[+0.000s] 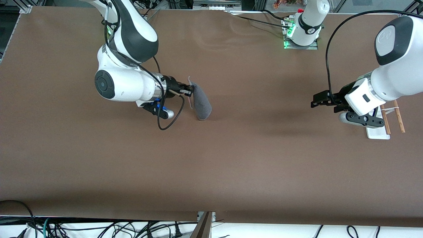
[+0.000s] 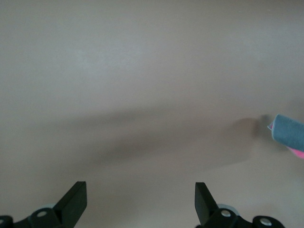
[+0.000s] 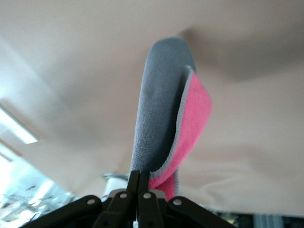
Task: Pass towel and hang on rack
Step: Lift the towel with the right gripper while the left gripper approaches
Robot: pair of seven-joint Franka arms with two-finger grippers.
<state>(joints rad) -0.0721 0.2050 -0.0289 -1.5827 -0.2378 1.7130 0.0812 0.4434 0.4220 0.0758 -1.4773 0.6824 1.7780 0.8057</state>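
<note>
My right gripper (image 1: 189, 90) is shut on one edge of the towel (image 1: 201, 102) and holds it above the brown table, with the grey face outward as it hangs. In the right wrist view the towel (image 3: 166, 118) folds over, grey outside and pink-red inside, pinched at my right gripper (image 3: 145, 183). My left gripper (image 1: 314, 100) is open and empty, held above the table beside the rack (image 1: 386, 122). The rack has a white base and two brown rods, partly hidden by the left arm. In the left wrist view my left gripper (image 2: 141, 202) is open, and the towel's tip (image 2: 289, 133) shows at the edge.
The brown table (image 1: 211, 158) stretches between the two grippers. A black cable (image 1: 170, 120) loops from the right wrist over the table. The left arm's base (image 1: 302, 31) stands at the table's back edge.
</note>
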